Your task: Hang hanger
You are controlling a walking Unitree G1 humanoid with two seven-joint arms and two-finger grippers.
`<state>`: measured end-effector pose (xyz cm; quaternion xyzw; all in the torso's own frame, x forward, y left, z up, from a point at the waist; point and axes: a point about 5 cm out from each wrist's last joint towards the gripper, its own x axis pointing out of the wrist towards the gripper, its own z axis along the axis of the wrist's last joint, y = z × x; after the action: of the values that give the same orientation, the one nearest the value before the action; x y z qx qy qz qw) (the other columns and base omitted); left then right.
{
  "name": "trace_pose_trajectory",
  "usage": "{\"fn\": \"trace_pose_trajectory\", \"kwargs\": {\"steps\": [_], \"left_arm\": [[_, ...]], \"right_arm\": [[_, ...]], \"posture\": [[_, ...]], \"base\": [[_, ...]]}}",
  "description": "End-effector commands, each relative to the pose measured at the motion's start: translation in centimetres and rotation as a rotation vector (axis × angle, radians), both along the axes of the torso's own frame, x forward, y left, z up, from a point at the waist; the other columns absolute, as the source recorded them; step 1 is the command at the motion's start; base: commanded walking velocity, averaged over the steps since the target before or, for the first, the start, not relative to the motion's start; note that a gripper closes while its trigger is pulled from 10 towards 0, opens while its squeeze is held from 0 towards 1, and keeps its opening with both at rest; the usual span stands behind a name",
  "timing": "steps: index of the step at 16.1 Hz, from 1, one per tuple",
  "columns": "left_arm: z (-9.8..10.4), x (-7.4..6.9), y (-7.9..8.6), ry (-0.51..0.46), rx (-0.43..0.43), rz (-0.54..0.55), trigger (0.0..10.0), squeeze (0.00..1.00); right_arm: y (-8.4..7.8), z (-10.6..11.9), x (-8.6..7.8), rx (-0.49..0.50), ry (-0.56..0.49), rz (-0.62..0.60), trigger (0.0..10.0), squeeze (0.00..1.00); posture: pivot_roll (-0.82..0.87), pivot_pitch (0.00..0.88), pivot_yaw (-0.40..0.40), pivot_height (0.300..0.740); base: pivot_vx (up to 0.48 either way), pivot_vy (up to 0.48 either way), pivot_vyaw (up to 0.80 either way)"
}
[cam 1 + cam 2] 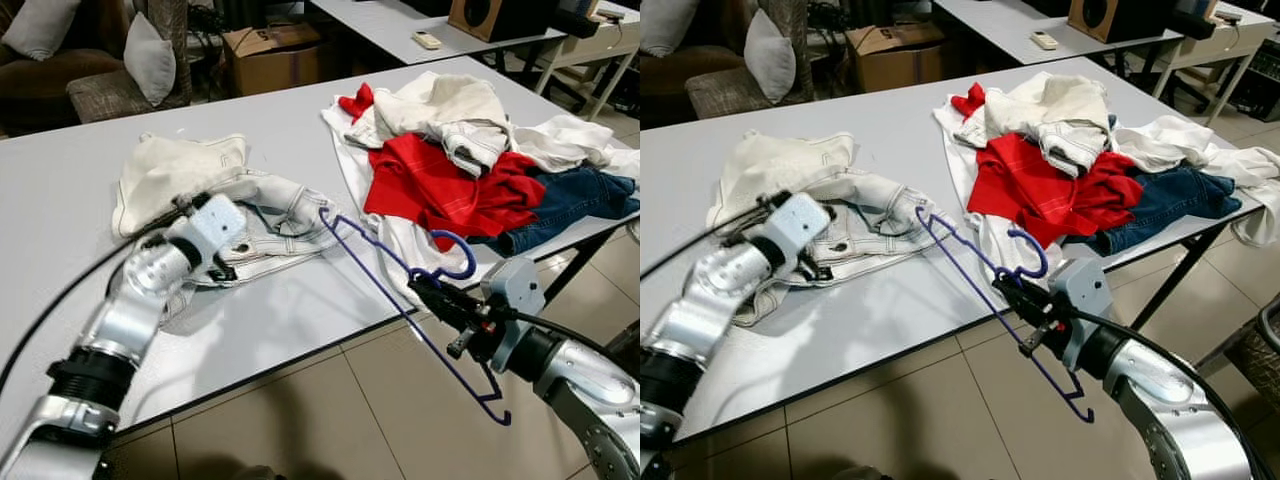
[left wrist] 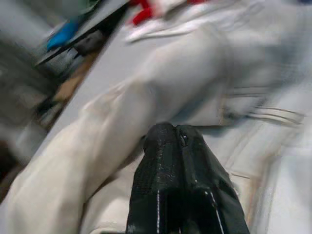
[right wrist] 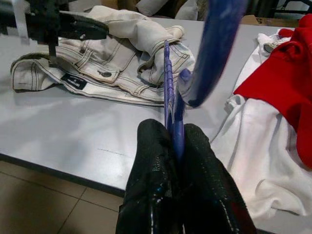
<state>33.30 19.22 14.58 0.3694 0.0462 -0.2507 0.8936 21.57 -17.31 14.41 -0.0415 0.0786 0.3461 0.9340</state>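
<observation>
Clamping the blue wire hanger (image 1: 400,300) near the base of its hook, the right hand (image 1: 432,293) in the lower right of the left eye view, fingers (image 3: 192,165) pressed together on the wire as the right wrist view shows. Holding that hanger in the air at the near edge of the grey desk (image 1: 60,190), long axis slanting from one shoulder tip above the desk toward frame centre, down to the other tip over the tiled floor (image 1: 330,420) at lower right, hook curling up just above the fingers. Moving at centre left, the left hand (image 1: 222,268), fingers together and over the crumpled white jeans (image 1: 270,225), with nothing visibly caught between them in the left wrist view; whether any cloth is being pinched, impossible to tell. Lying up and left of the hanger's upper tip, those jeans, the tip nearly reaching their nearest fold; the left hand plainly nearer the garment, the right alone carrying the hanger. Sitting in the upper right, a heap of red shirt (image 1: 440,185), white clothes (image 1: 440,110) and blue denim (image 1: 570,200), beside the hanger rather than on it. Judging from this, needing a push of the hanger's upper tip up-left along its own slant into the jeans.
</observation>
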Motion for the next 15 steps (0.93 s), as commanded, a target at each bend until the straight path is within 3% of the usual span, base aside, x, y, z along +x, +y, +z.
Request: {"fn": "trace_pose_trajectory", "kwargs": {"steps": [1, 2, 3, 4, 9, 15], "left_arm": [[-2.2, -1.3, -0.6, 0.141, 0.125, -0.132, 4.8, 0.00], [-3.3, -1.8, -0.8, 0.208, 0.097, -0.166, 10.0, 0.39], [-3.3, -1.8, -0.8, 0.208, 0.097, -0.166, 10.0, 0.39], [-3.6, -1.9, -1.3, 0.204, 0.067, -0.171, 10.0, 1.00], [-3.6, -0.1, -1.3, 0.087, 0.150, -0.090, 10.0, 1.00], [-4.5, 0.8, -1.6, 0.068, 0.208, -0.093, 10.0, 1.00]], "right_arm": [[0.0, -0.1, -0.2, -0.002, 0.006, 0.008, 10.0, 0.00], [0.0, -0.1, -0.2, 0.000, 0.007, 0.011, 10.0, 0.00], [0.0, -0.1, -0.2, 0.000, 0.007, 0.011, 10.0, 0.00], [-0.1, -0.2, -0.4, 0.000, 0.013, 0.012, 10.0, 0.00], [-0.8, -0.6, -0.5, -0.011, 0.038, -0.009, 10.0, 0.00], [-1.2, -0.8, -0.2, -0.001, 0.049, -0.032, 10.0, 0.00]], "posture": [[-0.08, 0.000, 0.029, 0.740], [-0.08, 0.001, 0.033, 0.740], [-0.08, 0.001, 0.033, 0.740], [-0.09, 0.002, 0.031, 0.740], [-0.09, 0.019, 0.015, 0.740], [-0.11, 0.034, 0.001, 0.740]], "base": [[0.000, 0.000, 0.00], [0.000, 0.000, 0.00], [0.000, 0.000, 0.00], [0.000, 0.000, 0.00], [0.000, 0.000, 0.00], [0.000, 0.000, 0.00]]}}
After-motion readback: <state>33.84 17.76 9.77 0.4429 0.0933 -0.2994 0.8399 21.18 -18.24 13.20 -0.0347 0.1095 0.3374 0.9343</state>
